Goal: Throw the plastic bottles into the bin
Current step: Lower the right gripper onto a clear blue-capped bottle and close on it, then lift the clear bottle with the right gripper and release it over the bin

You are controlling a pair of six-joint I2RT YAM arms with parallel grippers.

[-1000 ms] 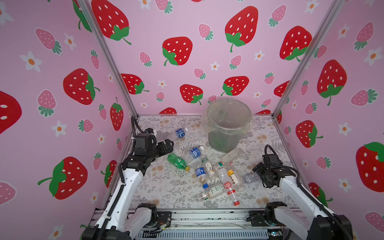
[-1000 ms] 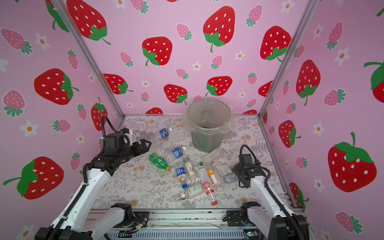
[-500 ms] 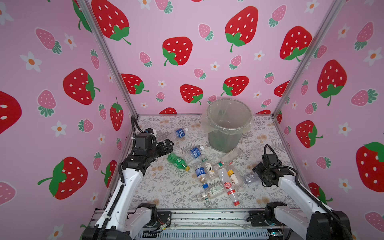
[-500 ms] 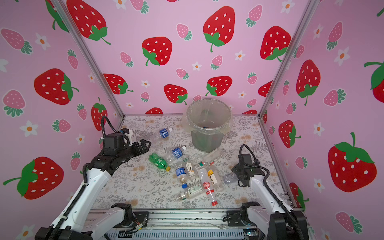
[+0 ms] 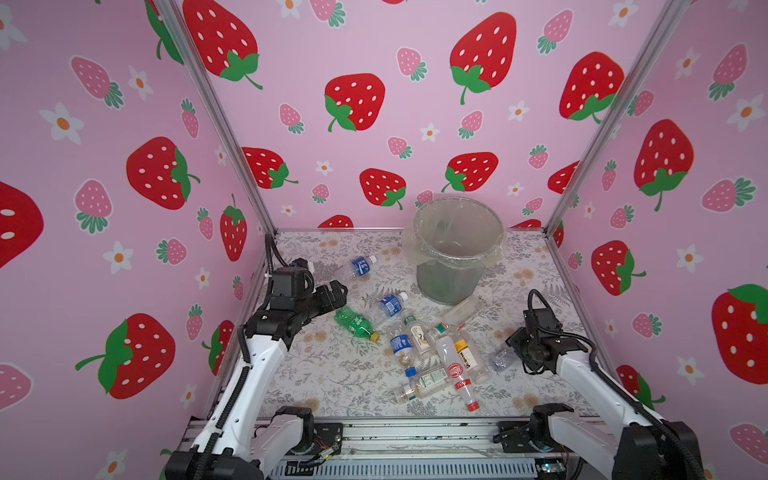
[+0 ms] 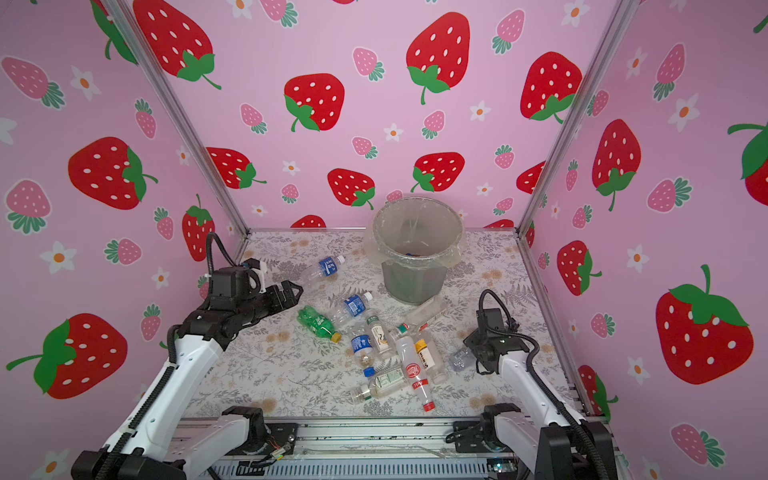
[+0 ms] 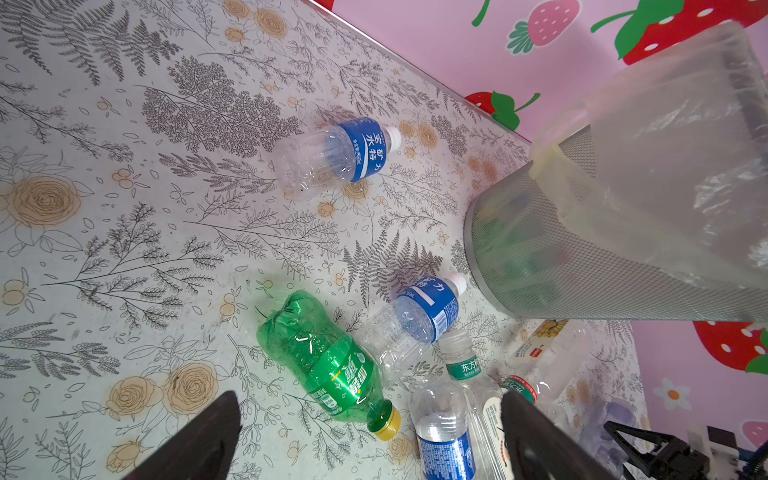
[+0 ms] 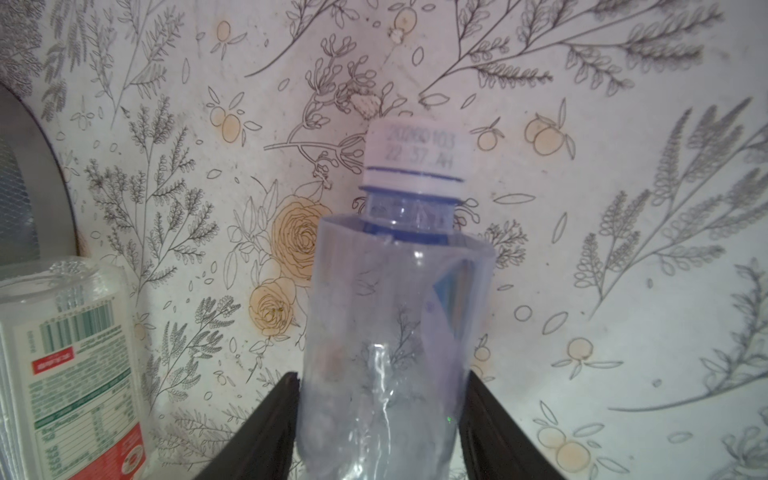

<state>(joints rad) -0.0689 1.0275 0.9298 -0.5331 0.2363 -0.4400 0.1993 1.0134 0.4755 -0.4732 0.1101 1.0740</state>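
The grey mesh bin [image 5: 449, 278] [image 6: 411, 278] with a clear liner stands at the back. Several plastic bottles lie in a heap [image 5: 440, 357] in front of it. A green bottle [image 5: 355, 324] [image 7: 324, 357] and two blue-labelled ones [image 5: 361, 266] [image 5: 390, 305] lie to the left. My right gripper [image 5: 505, 358] [image 8: 380, 415] is low at the heap's right edge, its fingers pressed on both sides of a clear white-capped bottle [image 8: 395, 291] [image 6: 459, 357] lying on the table. My left gripper [image 5: 338, 291] [image 7: 370, 401] hovers open above the green bottle, holding nothing.
A flat clear bottle with a red and green label [image 8: 70, 365] lies close beside the held one. Pink strawberry walls close in the floral table [image 5: 332, 374] on three sides. The metal rail [image 5: 415, 436] runs along the front edge.
The right gripper's jaws have narrowed from wide apart onto the clear bottle, and the arm edged slightly toward the heap. The left arm has not moved.
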